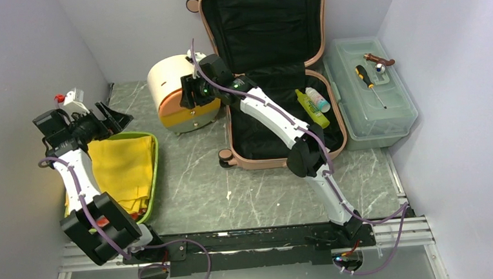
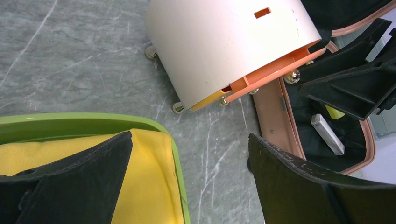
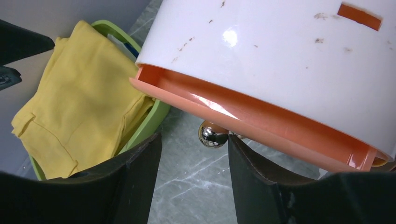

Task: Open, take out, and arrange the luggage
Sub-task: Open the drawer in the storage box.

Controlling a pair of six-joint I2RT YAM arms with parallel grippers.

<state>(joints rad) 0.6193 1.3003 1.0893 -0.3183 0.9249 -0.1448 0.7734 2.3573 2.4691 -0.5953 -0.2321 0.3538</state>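
**A:** How does the right pincer (image 3: 194, 136) stand?

**B:** Its fingers (image 3: 116, 186) are apart and hold nothing. The chrome knob (image 3: 212, 134) of the orange drawer (image 3: 261, 121) shows between them, under the cream half-round box (image 1: 179, 92).

**A:** And the left pincer (image 2: 189, 140)?

**B:** Wide apart, also holding nothing. It hangs over the yellow cloth (image 1: 126, 166) in the green tray (image 1: 156, 159), at the left of the desk (image 1: 234, 185).

**A:** Where is the luggage (image 1: 278, 60)?

**B:** At the back, between the cream half-round box and the translucent toolbox (image 1: 375, 122). It is open. The lid (image 1: 262, 22) stands upright, and the lower shell (image 1: 250, 139) lies on the desk. Inside are a yellow-green bottle (image 1: 312, 109) and a white bottle (image 1: 318, 99). A screwdriver (image 1: 370, 86) lies on the toolbox.
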